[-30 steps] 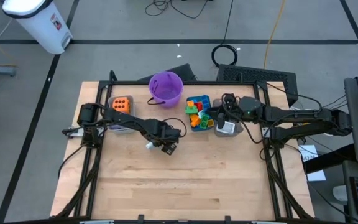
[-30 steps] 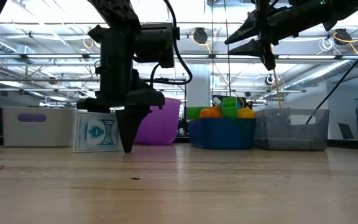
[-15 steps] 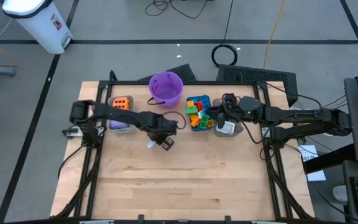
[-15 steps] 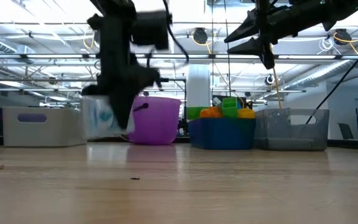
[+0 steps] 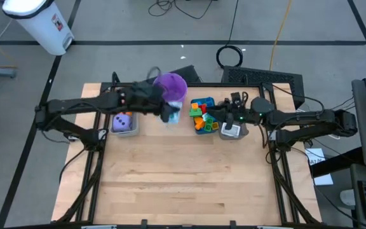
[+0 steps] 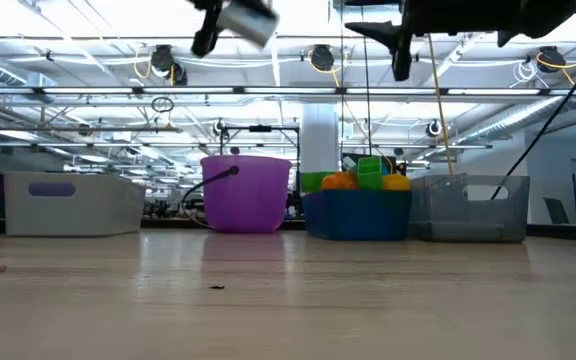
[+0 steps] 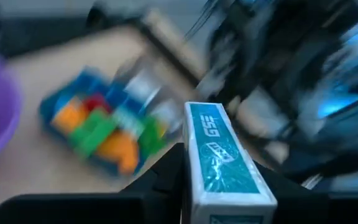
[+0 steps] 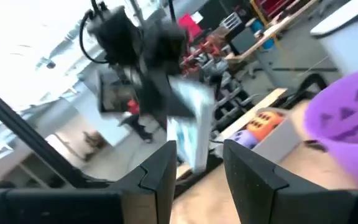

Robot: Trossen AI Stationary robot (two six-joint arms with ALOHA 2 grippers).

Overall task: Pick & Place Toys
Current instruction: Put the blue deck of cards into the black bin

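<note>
The teal-and-white card box (image 7: 224,163) sits clamped in my left gripper (image 5: 172,113), lifted high off the bench (image 5: 183,184), just beside the purple bucket (image 5: 172,86) and near the blue bin (image 5: 201,128) of bricks (image 5: 199,112). My left arm stretches across the back. My right gripper (image 5: 210,116) hovers over that bin, fingers partly apart, empty.

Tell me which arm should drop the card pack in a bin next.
Right, after taking it from the left gripper. The left gripper already holds the card pack, raised beside the purple bucket. The right gripper hovers empty over the blue bin.
</note>
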